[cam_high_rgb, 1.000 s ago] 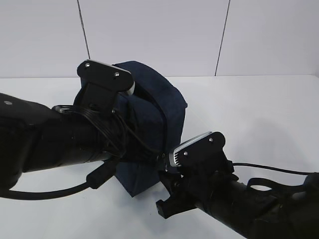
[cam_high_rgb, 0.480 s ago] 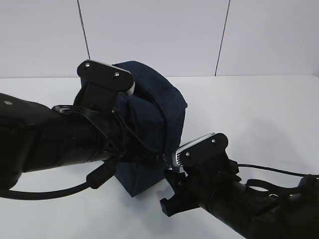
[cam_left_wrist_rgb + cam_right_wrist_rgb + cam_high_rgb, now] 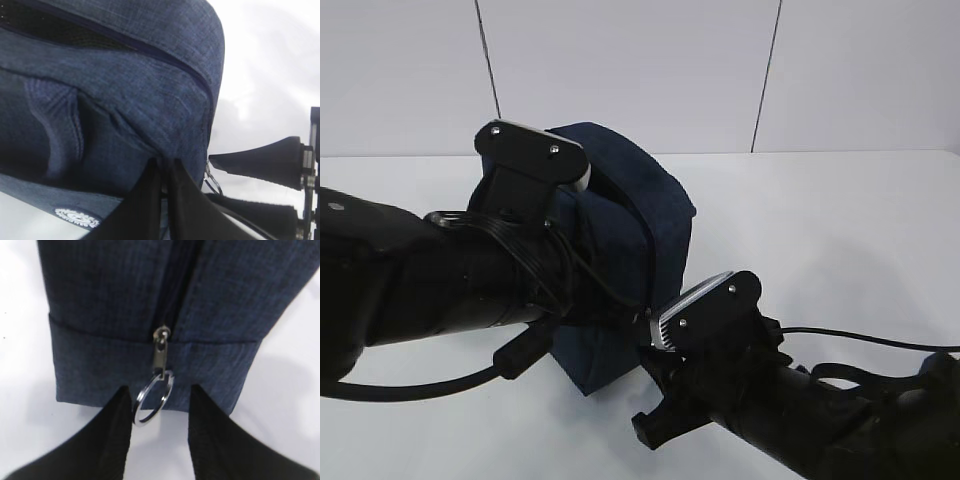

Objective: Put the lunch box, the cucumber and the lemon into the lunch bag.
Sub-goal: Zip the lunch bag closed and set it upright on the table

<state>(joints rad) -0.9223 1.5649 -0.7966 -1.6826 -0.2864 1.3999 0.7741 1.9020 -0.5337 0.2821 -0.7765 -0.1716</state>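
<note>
Right wrist view — ring pull (image 3: 152, 402) between fingertips (image 3: 117, 427)

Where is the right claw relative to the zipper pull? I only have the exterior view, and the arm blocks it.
Observer: The right claw has its jaws open, with the metal ring pull between them and not clamped.
Operator: Is the ring centered?
Observer: No. In the right wrist view it sits close against the finger on the picture's left.
Operator: And the left claw?
Observer: The left claw is shut and seems to pinch a fold of the lunch bag near its round white logo.
</note>
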